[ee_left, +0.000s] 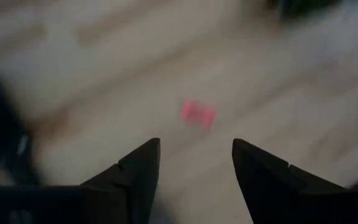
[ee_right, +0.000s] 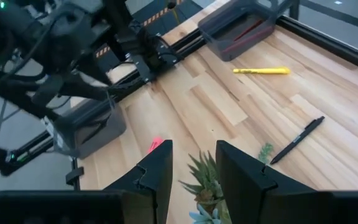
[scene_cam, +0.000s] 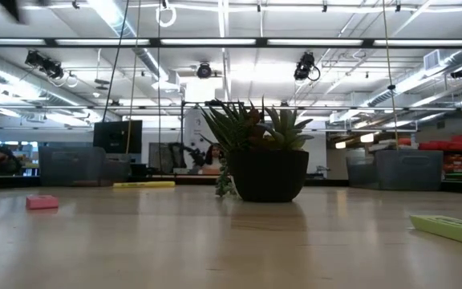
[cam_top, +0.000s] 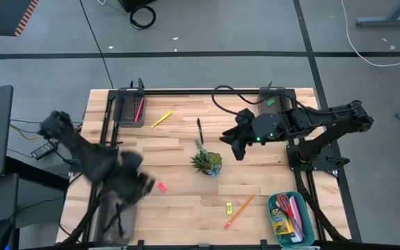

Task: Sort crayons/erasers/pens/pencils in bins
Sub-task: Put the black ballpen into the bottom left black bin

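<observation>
— Left side?
— Pale plank bench (cam_top: 186, 201); left gripper (ee_left: 194, 163) low by the near-left edge, dark wedge fingers (ee_left: 138, 168) spread, empty; stubby pink eraser (cam_top: 162, 186) just beside, apart; dark grey bin (cam_top: 130, 109) at the far-left corner with a pink pencil (cam_top: 138, 108) inside.
— Middle and right?
— Yellow highlighter (cam_top: 161, 119), slim black pen (cam_top: 200, 130), spiky plant (cam_top: 206, 162); right gripper (ee_right: 191, 163) above, fingers parted, empty; yellow eraser (cam_top: 228, 207), orange pencil (cam_top: 239, 212) on open planks; rounded teal bin (cam_top: 275, 208) holding the crayon box (cam_top: 280, 223) at the near-right edge.

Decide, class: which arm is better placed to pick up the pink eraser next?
Left. The left gripper hangs open right by the pink eraser, which shows between its fingers in the left wrist view. The right gripper waits beyond the plant.
</observation>
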